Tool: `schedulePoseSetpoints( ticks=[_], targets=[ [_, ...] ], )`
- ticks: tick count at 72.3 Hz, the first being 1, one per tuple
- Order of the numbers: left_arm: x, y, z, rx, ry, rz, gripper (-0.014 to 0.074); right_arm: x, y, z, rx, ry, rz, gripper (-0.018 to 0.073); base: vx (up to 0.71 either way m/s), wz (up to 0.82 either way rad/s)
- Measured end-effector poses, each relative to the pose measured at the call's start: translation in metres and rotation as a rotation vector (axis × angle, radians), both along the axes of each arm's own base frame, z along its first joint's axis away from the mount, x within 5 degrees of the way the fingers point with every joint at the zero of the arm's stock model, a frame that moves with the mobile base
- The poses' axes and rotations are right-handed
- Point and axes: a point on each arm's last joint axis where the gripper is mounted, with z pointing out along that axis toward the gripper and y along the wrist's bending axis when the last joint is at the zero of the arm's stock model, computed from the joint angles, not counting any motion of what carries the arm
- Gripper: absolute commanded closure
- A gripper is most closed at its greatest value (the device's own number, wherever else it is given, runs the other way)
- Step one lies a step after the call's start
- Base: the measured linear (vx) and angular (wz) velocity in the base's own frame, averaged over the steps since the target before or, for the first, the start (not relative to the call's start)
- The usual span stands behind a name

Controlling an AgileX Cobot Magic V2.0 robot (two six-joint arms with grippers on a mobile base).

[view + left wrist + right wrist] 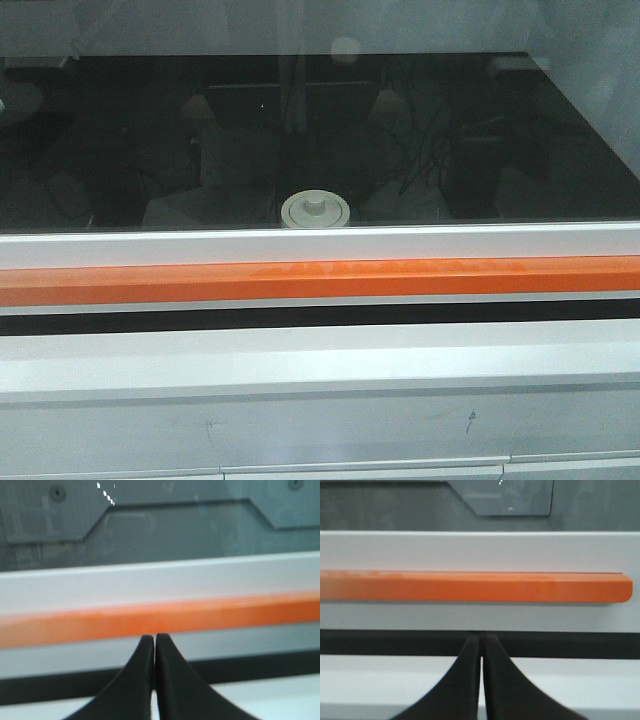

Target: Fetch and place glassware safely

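Lidded glass jar (pixel 315 211): squat, round off-white top, central knob. Sits behind glass pane (pixel 150 130), beyond the orange bar (pixel 320 280) facing both pincers. Left pincer (pixel 154 637), right pincer (pixel 481 637): fully closed, empty.

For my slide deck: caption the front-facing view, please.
Lidded jar seen through a dark glass pane, just above the white frame and orange bar.
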Motion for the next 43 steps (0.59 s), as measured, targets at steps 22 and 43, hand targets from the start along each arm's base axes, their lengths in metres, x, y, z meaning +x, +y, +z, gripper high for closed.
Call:
schedulePoseSetpoints(
  ticks=[22,43],
  targets=[
    [-0.002,0.000,0.061,-0.014,-0.078,-0.001,0.0603,-0.009,0.000,0.053,0.089,-0.108,0.011,0.0567,0.00,0.00],
    [0.031,-0.001,0.081,-0.004,0.132,0.003,0.0603,0.019,0.001,0.087,0.024,0.062,0.004,0.0567,0.00,0.00]
  ],
)
